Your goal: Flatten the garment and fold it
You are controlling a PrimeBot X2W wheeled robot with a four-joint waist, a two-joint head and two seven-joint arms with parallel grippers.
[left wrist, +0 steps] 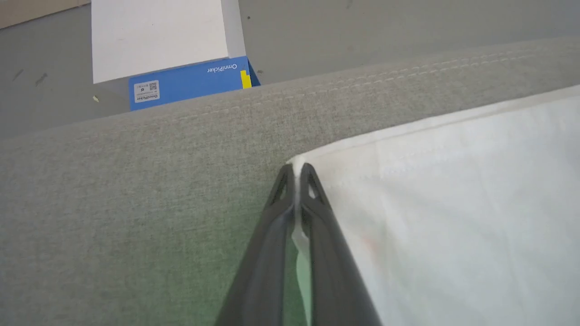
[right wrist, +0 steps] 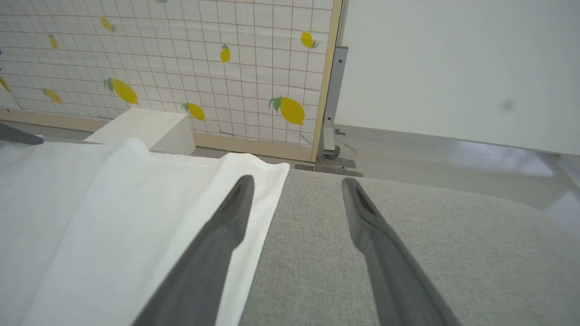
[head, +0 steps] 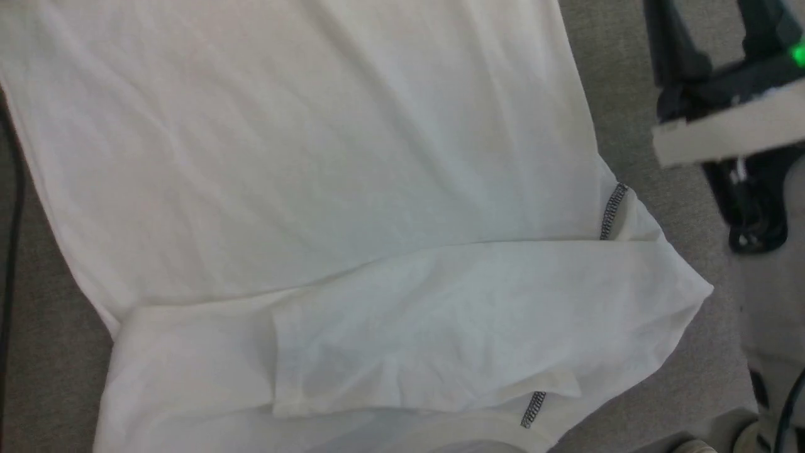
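Note:
The white garment (head: 327,157) lies spread on a grey cushioned surface (head: 635,94). One sleeve (head: 453,321) is folded across its near part, and dark grey stitched seams (head: 613,211) show at the right. In the left wrist view my left gripper (left wrist: 297,174) is shut on a corner of the garment (left wrist: 453,217), with white cloth pinched between the fingers. My right gripper (right wrist: 297,185) is open well above the surface. Its left finger (right wrist: 226,231) lies over the garment's edge (right wrist: 253,190), and its right finger (right wrist: 367,226) over bare cushion. My right arm (head: 723,132) hovers beside the shirt's right side.
A blue and white box (left wrist: 181,59) stands on the floor beyond the cushion's stitched edge (left wrist: 362,86). A rigid white box (right wrist: 145,129) sits by a lemon-patterned panel (right wrist: 181,68). A dark cable (head: 9,251) runs along the garment's left side. Bare cushion (right wrist: 430,249) lies to the right.

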